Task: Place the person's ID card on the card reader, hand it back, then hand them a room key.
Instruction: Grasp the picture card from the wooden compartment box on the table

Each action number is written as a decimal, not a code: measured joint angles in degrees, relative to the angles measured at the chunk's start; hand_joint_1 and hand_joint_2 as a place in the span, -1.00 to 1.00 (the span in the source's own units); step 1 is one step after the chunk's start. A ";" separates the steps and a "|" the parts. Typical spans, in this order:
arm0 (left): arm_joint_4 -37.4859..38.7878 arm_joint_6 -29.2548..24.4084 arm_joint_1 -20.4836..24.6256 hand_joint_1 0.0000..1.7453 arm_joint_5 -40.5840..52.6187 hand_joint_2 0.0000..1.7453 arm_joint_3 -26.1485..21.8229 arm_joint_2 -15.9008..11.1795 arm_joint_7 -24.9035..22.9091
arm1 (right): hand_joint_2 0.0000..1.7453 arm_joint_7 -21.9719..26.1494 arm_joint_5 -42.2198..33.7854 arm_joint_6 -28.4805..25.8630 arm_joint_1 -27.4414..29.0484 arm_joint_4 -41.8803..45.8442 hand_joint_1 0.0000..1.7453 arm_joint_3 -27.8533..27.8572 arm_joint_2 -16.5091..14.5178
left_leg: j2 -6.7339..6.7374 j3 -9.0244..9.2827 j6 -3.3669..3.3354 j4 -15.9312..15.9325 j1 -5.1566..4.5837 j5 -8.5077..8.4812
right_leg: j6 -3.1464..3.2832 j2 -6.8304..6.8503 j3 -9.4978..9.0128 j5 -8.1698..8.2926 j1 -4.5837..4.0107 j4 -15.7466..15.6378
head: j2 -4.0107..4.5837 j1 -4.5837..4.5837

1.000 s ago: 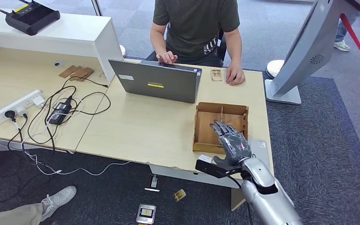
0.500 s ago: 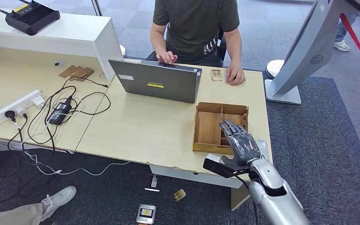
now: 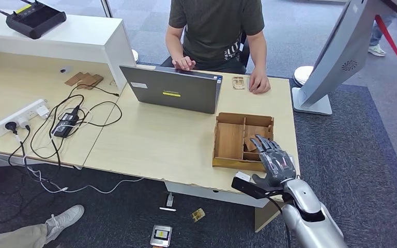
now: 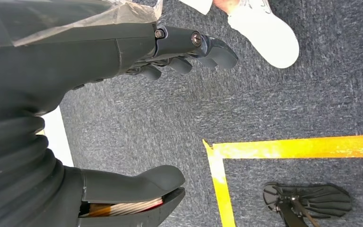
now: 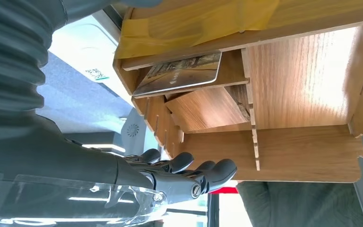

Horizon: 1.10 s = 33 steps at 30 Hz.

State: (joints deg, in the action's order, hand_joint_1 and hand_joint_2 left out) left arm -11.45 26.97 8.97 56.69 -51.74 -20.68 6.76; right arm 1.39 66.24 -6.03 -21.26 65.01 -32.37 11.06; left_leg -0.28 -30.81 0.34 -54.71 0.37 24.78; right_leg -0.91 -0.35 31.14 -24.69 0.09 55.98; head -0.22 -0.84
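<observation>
A small card (image 3: pixel 238 82) lies on the desk's far side, beside the seated person's hand (image 3: pixel 260 84). The wooden divided tray (image 3: pixel 231 139) stands at the desk's near right. Another card (image 5: pixel 179 73) leans in one of its compartments, seen as a card (image 3: pixel 250 142) only from the right wrist. My right hand (image 3: pixel 273 159) hovers over the tray's near right corner with fingers spread, holding nothing. A flat white device (image 5: pixel 82 54) with a QR label lies just beyond the tray's right side. My left hand (image 4: pixel 99 56) hangs over carpet, its fingers apart, and holds nothing.
An open laptop (image 3: pixel 173 90) stands between the person and the tray. A power strip and tangled cables (image 3: pixel 57 121) cover the left desk. A white kiosk base (image 3: pixel 312 101) stands right of the desk. Small items (image 3: pixel 161 235) and a shoe (image 3: pixel 64 217) are on the floor.
My right hand has slid to the right and nearer to me, from over the tray's middle to its near right corner. The person and the cards have stayed put.
</observation>
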 joint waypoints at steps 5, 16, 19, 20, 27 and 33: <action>0.00 0.01 0.00 -1.00 0.14 1.00 0.00 -0.02 0.18 | 1.00 -0.01 -0.10 0.14 0.20 0.51 -1.00 0.20 0.03 | 0.00 0.00 0.00 0.00 0.00 0.00 | 0.00 0.00 0.00 0.00 0.00 0.00 | 0.00 -0.01; 0.00 0.11 0.01 -1.00 0.42 1.00 0.00 -0.02 0.44 | 1.00 0.07 -0.26 -0.03 0.16 0.52 -1.00 0.22 -0.52 | 0.00 0.00 0.00 0.00 0.00 0.00 | 0.00 0.00 -0.01 0.00 0.00 0.00 | 0.00 -0.02; 0.01 0.11 0.01 -1.00 0.50 1.00 0.00 -0.02 0.50 | 1.00 0.10 -0.30 -0.04 0.08 0.50 -1.00 0.22 -0.68 | 0.00 0.00 0.00 0.00 0.00 0.00 | 0.00 0.00 -0.01 0.00 0.00 0.00 | 0.00 -0.01; 0.01 0.11 0.01 -1.00 0.51 1.00 0.00 -0.02 0.51 | 1.00 0.10 -0.39 -0.04 0.03 0.47 -1.00 0.22 -0.74 | 0.00 -0.01 0.00 0.00 0.00 0.00 | 0.00 0.00 -0.01 0.00 0.00 0.00 | 0.00 -0.01; 0.01 0.10 0.01 -1.00 0.61 1.00 -0.02 0.01 0.50 | 1.00 0.57 -1.11 -0.59 -0.74 -0.99 -1.00 0.22 -1.22 | 0.00 -0.01 0.00 0.00 0.00 0.00 | 0.00 0.00 -0.01 0.00 0.00 0.00 | 0.00 0.00; 0.01 0.09 0.02 -1.00 0.71 1.00 -0.07 0.01 0.51 | 1.00 0.60 -1.11 -1.53 -1.51 -2.90 -1.00 0.22 -1.76 | 0.00 -0.01 0.00 0.00 0.00 0.00 | 0.00 0.00 0.00 0.00 0.00 0.00 | 0.00 0.00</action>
State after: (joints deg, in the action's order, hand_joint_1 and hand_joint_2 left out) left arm -11.44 27.06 8.99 57.40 -51.80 -20.68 7.27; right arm 1.99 65.13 -7.57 -22.77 62.10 -32.15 9.30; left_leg -0.28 -30.82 0.34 -54.71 0.37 24.78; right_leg -0.91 -0.35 31.13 -24.69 0.09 55.98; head -0.22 -0.84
